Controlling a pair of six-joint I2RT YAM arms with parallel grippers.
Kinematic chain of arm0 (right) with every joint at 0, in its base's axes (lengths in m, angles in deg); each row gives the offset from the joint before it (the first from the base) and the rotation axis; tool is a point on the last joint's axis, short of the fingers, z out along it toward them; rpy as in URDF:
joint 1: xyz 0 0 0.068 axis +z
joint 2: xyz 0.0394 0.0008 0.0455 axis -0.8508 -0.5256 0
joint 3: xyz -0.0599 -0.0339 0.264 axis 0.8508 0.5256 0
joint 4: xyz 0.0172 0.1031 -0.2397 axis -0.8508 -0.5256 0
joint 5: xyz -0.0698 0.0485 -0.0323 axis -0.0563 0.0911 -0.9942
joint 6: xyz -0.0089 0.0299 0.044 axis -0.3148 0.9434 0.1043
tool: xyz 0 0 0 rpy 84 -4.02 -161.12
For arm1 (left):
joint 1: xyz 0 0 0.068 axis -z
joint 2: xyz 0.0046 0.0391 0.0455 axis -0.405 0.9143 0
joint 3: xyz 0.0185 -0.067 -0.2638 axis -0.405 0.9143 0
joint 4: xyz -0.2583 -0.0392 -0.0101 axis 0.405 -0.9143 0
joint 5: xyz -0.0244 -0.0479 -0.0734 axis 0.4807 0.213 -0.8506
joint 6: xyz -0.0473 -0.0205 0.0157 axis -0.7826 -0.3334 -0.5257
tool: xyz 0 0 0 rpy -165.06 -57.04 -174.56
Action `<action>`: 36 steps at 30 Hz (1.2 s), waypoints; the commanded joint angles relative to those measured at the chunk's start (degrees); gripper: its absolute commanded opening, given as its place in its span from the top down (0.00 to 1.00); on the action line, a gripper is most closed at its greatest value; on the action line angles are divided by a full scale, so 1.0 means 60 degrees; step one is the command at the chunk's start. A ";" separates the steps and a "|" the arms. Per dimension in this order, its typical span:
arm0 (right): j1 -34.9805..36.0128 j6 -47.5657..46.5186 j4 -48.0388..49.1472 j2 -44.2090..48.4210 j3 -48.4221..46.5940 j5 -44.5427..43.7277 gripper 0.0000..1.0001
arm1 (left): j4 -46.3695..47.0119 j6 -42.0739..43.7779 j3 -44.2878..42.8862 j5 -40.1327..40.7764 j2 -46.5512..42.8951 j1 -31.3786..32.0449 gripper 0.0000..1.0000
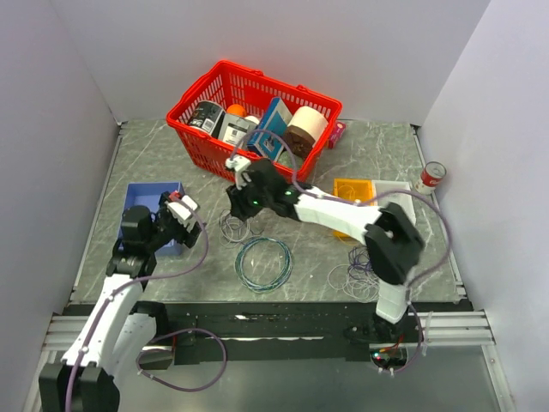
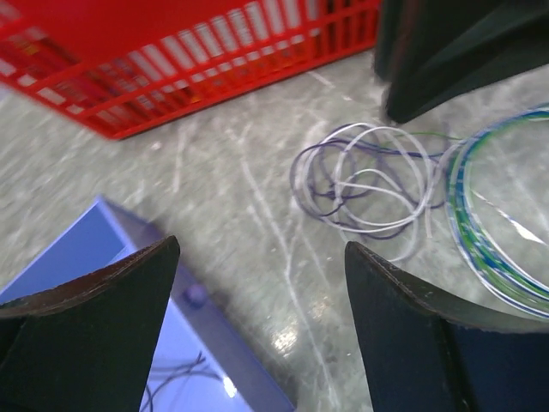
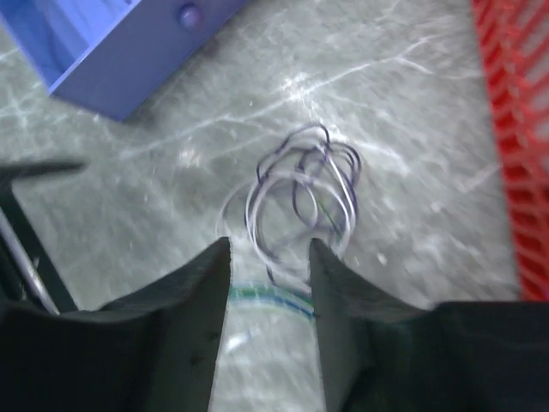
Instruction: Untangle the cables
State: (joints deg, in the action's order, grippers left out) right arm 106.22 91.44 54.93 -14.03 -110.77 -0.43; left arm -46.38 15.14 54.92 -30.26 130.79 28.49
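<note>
Left fingers (image 2: 137,283) gape empty while right fingers (image 3: 343,292), half-closed on nothing, hover over the thin purple, white and black wire tangle (image 3: 302,184) mid-counter; closing here could snag the adjacent teal-green cable ring (image 2: 467,232) too.

Glossy marbled table (image 2: 225,176) (glare spots); red plastic basket (image 1: 199,142).
</note>
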 commanded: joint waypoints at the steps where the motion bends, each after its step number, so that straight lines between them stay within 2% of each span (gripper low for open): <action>1: 0.0084 0.1092 -0.0664 -0.1299 -0.1837 -0.0791 0.55 | 0.0768 -0.0529 0.0586 0.0956 -0.0896 -0.0151 0.15; 9: 0.0128 0.1313 -0.1895 -0.3247 -0.3669 -0.1642 0.54 | 0.0724 -0.0602 0.1114 0.0928 -0.1732 -0.0196 0.14; 16: 0.0187 0.1269 -0.1676 -0.3425 -0.3348 -0.1057 0.57 | 0.0900 -0.0617 0.1041 0.0913 -0.1674 -0.0196 0.14; 19: 0.0202 0.1181 -0.1954 -0.3601 -0.3539 -0.0969 0.70 | 0.0842 -0.0602 0.0983 0.0811 -0.1645 -0.0196 0.14; 20: 0.0187 0.1166 -0.1940 -0.3587 -0.3510 -0.0896 0.82 | 0.0812 -0.0573 0.0982 0.0825 -0.1645 -0.0196 0.14; 22: 0.0202 0.1035 -0.1707 -0.3383 -0.3276 -0.0633 1.00 | 0.0768 -0.0500 0.0895 0.0869 -0.1616 -0.0196 0.14; 26: 0.0187 0.0523 -0.0770 -0.2622 -0.2253 0.0538 1.00 | 0.0549 -0.0368 0.0690 0.0417 -0.1426 -0.0196 0.18; 32: 0.0187 -0.0327 0.0197 -0.1070 -0.0936 0.1506 1.00 | -0.0198 0.0056 0.0382 -0.0754 -0.1206 -0.0196 0.23; 36: 0.0201 -0.1030 0.1178 0.0525 0.0107 0.2193 1.00 | -0.0914 0.0714 -0.0085 -0.1894 -0.0971 -0.0181 0.20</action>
State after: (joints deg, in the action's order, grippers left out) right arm 106.91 90.76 52.27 -22.69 -113.83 6.52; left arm -47.99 15.01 58.81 -31.98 123.86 27.60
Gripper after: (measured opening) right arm 0.007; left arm 0.786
